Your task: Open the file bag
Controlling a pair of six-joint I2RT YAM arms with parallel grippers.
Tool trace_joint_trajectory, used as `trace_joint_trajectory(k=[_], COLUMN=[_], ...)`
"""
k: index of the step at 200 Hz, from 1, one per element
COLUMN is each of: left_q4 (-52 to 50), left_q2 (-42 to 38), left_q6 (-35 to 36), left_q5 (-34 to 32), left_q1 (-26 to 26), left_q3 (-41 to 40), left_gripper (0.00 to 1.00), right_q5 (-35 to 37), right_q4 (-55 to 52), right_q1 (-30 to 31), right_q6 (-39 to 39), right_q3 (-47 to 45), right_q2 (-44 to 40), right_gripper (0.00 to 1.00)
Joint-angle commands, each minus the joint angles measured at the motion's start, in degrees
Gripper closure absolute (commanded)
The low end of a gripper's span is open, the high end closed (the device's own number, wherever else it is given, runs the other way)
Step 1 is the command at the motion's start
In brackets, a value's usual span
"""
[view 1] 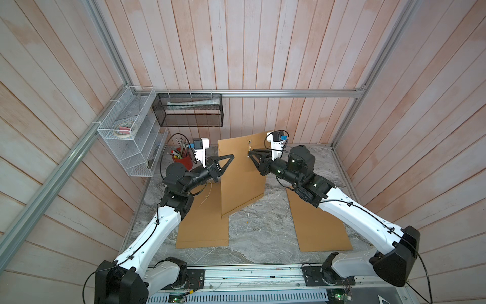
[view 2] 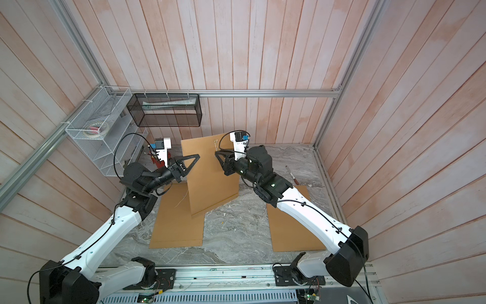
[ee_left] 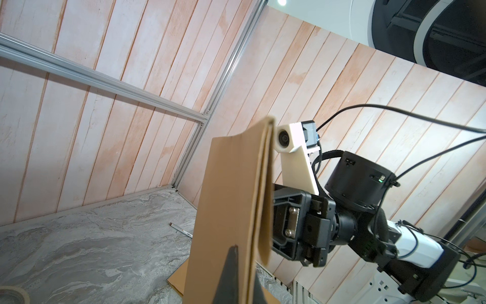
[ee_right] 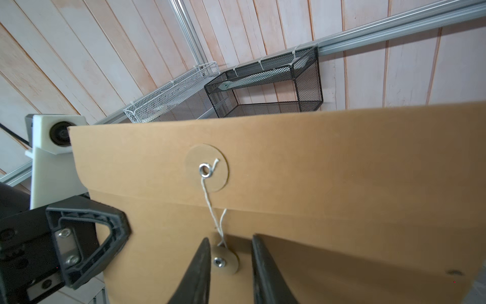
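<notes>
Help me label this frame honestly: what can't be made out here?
- Right wrist view: whether the string is wound round the lower button; a finger of the right gripper partly covers it.
- Left wrist view: contents of the file bag; only its edge faces the camera.
- Both top views: what lies in the black mesh basket; too small behind mesh.

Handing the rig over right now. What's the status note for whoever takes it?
Left tool: shut on the file bag at its side edge, holding it upright.
Right tool: open, jaws straddling the lower disc.
String runs from the flap's disc to the lower one; flap down.
Done: bag upright, closure facing the right tool.
Left: catch the string, unwind it, lift the flap.
</notes>
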Motion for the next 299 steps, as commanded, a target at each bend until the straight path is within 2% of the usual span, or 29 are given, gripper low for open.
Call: trace_joint_trajectory(k=[1,82,132,207,299], left_q4=[1.91,1.98,1.65,0.84,2.13], left_q2=[0.20,0.63,0.31,0.03,0.75], left_q6=[-0.37,-0.46,0.15,1.21,0.27], left_q5=[0.67,1.24,0.61,-1.17,-1.63], left_q1=[0.33,0.33,0.33,0.33,0.33], left_q3=[-0.66,-0.80,-0.86,-0.59,-1.12], left_gripper=[1.00,1.00,1.00,1.00,1.00], right_q5=[-1.32,-2.27,-2.29,-2.04,-3.26], right_q4=[0.94,1.02,1.18,2.60,2.75], right_q1=[-0.14,-0.16,-0.12,-0.07,1.10], right_q6=[0.59,0.42,0.51,0.92,0.36], right_q3=[2.39,4.01,3.58,1.31,1.62], right_q2=[0.96,2.68,2.34,0.23,0.23], right_gripper=[0.74,0.82,0.94,1.00,1.00])
